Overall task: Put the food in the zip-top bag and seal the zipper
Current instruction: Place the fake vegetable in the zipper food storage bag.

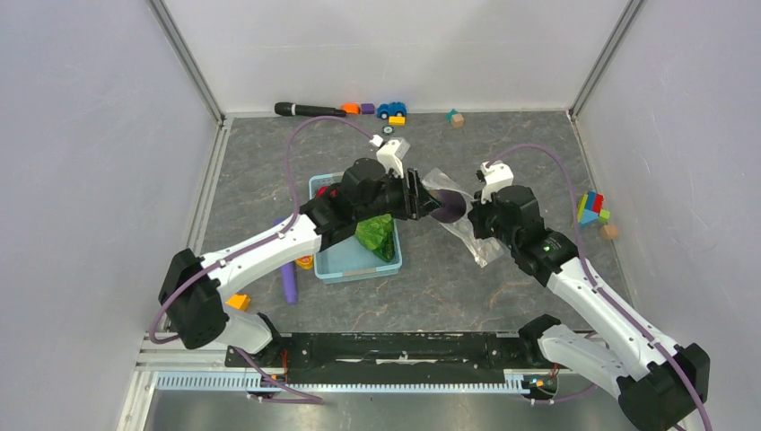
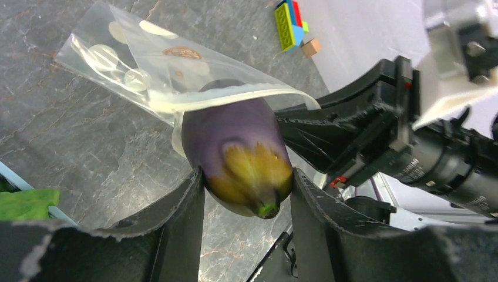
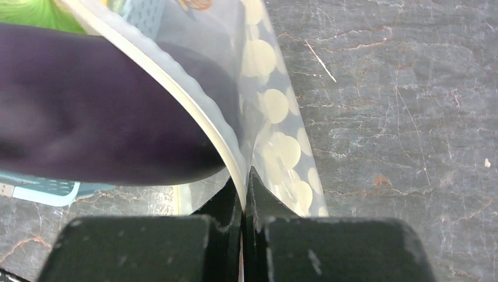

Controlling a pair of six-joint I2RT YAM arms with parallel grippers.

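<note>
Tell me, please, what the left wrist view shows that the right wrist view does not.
Only the left wrist view: the eggplant's yellow stem end gripped by the left hand, and toy blocks beyond. Both: the right hand pinched shut on the edge of the zip-top bag, and the eggplant partly inside the bag's mouth.
</note>
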